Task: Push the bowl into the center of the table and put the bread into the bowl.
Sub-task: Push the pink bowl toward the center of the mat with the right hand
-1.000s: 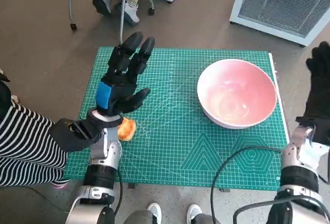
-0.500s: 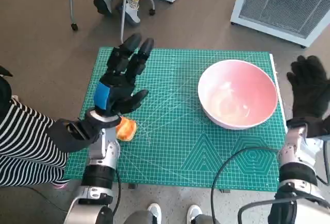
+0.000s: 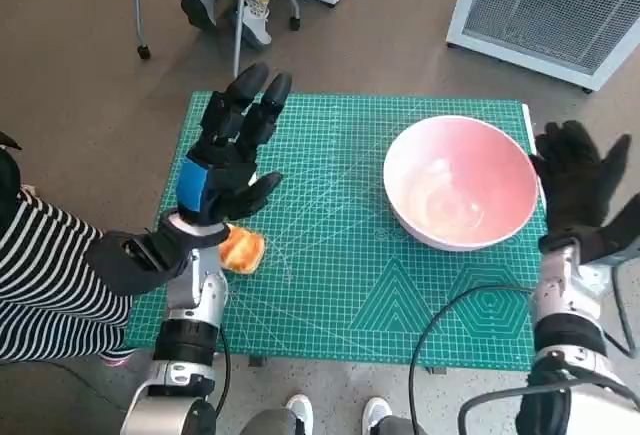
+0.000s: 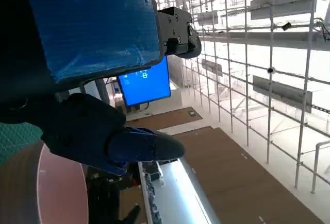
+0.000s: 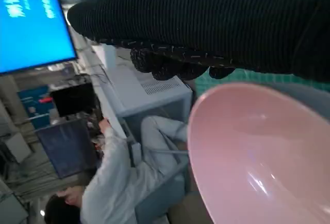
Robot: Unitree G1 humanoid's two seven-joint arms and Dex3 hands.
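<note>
A pink bowl [image 3: 460,181] stands on the right part of the green cutting mat [image 3: 340,285]; its rim also shows in the right wrist view [image 5: 258,152] and at the edge of the left wrist view [image 4: 56,193]. My right hand [image 3: 578,187], gloved, is raised with fingers spread just beside the bowl's right rim, holding nothing. A piece of orange-brown bread [image 3: 241,251] lies on the mat's left side. My left hand [image 3: 228,155] hovers above and beyond the bread, fingers spread, empty.
A person's striped sleeve shows at the left. A chair and feet [image 3: 225,0] stand beyond the table. A white unit [image 3: 560,10] sits at the far right. Shoes [image 3: 330,415] show below the near edge.
My right hand has moved left from off the table's right side to close beside the bowl's rim. My left hand has barely moved. Bowl and bread have not moved.
</note>
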